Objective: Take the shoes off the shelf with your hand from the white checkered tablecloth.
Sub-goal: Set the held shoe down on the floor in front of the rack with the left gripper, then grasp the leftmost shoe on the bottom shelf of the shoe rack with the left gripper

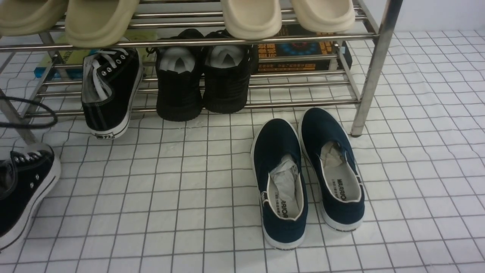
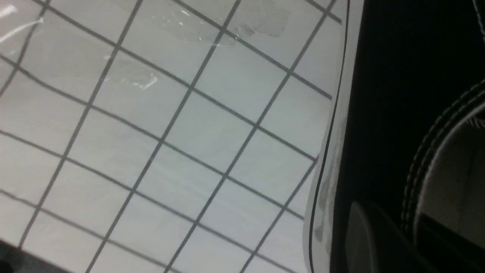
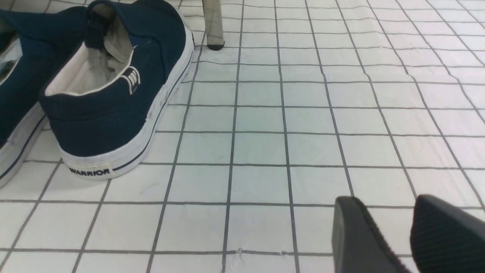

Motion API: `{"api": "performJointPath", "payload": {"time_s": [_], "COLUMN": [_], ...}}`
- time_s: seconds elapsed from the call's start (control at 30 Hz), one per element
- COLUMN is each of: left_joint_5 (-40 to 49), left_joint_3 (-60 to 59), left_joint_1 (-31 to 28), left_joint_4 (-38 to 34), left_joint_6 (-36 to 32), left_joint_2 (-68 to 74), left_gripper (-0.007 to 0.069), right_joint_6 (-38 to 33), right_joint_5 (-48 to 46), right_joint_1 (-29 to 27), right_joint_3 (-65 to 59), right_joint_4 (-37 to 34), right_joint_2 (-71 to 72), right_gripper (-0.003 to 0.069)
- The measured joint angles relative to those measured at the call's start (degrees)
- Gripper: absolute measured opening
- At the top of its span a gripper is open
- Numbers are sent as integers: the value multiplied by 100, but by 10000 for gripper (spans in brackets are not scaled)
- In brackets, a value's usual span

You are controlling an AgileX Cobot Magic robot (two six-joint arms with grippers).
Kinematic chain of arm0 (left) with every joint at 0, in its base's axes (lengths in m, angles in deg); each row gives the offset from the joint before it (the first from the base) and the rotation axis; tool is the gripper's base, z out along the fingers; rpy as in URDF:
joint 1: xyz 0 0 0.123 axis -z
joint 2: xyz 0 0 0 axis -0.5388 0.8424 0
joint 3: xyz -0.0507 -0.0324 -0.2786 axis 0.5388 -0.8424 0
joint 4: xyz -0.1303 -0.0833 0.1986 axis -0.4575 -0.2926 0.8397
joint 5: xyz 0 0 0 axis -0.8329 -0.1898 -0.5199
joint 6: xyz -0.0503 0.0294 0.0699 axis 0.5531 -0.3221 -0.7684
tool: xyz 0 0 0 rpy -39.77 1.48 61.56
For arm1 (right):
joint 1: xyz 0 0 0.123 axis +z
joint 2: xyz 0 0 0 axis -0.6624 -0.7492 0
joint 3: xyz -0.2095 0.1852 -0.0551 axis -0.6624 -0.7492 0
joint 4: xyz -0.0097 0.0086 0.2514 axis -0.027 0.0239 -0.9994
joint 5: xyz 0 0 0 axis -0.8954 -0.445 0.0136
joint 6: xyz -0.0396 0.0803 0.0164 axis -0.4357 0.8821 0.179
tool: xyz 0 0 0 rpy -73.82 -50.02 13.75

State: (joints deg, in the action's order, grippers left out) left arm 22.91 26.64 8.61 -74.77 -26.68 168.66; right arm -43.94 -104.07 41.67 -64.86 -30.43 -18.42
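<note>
The right gripper [image 3: 394, 227] is shown by its wrist camera, held low and pointed forward. Its two dark ribbed fingers [image 3: 356, 235] are parted by a narrow gap, and nothing is gripped between them. Of the left gripper [image 2: 375, 242], only one dark, blurred finger [image 2: 362, 235] is made out, and its opening cannot be judged.

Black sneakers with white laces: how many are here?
2. One sneaker rests on the shelf's lower tier, left side; the other sneaker lies on the checkered tablecloth at far left, partly cut off.
</note>
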Motion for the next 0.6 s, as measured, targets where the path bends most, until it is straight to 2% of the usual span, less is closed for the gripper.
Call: {"api": "performJointPath", "payload": {"time_s": [0.07,0.2,0.3,0.33,0.37,0.43,0.5,0.57,0.6], "left_joint_5": [-582,-1144,-1092,-1092,-911,-583,-223,4,69], "left_joint_3": [-378,-512,-225,-192,93,532,1097,1443,1612], "left_joint_1": [0,0,0,0,0,12,171,504,712], "left_joint_4": [-28,156,637,637,711,548,113,-326,-487], "left_joint_6": [12,-15,135,151,238,273,292,293,293], "left_joint_2": [0,-15,-70,-70,-75,-75,-21,113,217], "left_gripper": [39,134,277,286,346,399,403,342,285], "right_joint_6": [0,0,0,0,0,0,0,0,0], "right_joint_5": [0,0,0,0,0,0,0,0,0], "right_joint_1": [0,0,0,0,0,0,0,0,0], "right_joint_3": [0,0,0,0,0,0,0,0,0], "right_joint_4": [0,0,0,0,0,0,0,0,0], "right_joint_2": [0,0,0,0,0,0,0,0,0], "right_gripper": [238,238,238,238,238,238,238,238,238]}}
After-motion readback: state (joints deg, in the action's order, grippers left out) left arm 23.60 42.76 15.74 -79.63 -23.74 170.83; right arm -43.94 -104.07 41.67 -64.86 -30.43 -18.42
